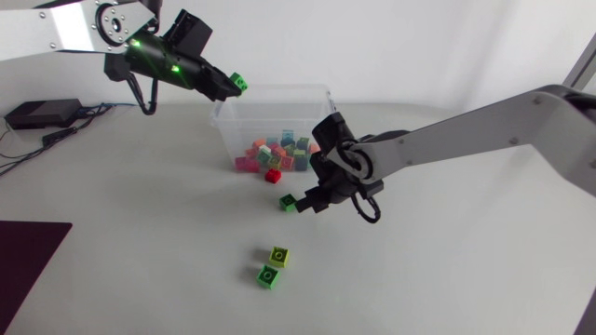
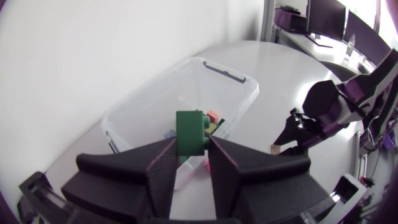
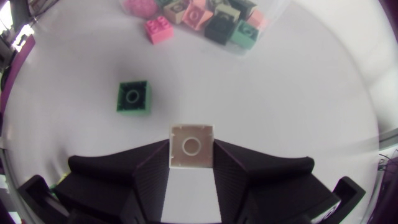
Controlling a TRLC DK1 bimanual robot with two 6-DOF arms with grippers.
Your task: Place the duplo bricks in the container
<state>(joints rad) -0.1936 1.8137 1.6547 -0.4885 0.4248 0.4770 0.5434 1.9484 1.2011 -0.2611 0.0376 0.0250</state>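
A green duplo brick (image 2: 189, 127) is clamped betw. the fingers of the left gripper (image 2: 193, 149) and held above the left rear corner of the clear container (image 1: 276, 90). A pile of pastel bricks (image 1: 275, 154) is seen inside the container. In front of the container, on the table (image 1: 140, 214), a white brick (image 3: 191, 144) is pinched from both sides by the right gripper (image 3: 191, 155). A dark green brick (image 3: 133, 98) lies just beside it. Two lime bricks (image 1: 278, 256), (image 1: 268, 275) lie farther out from the container's front, close together.
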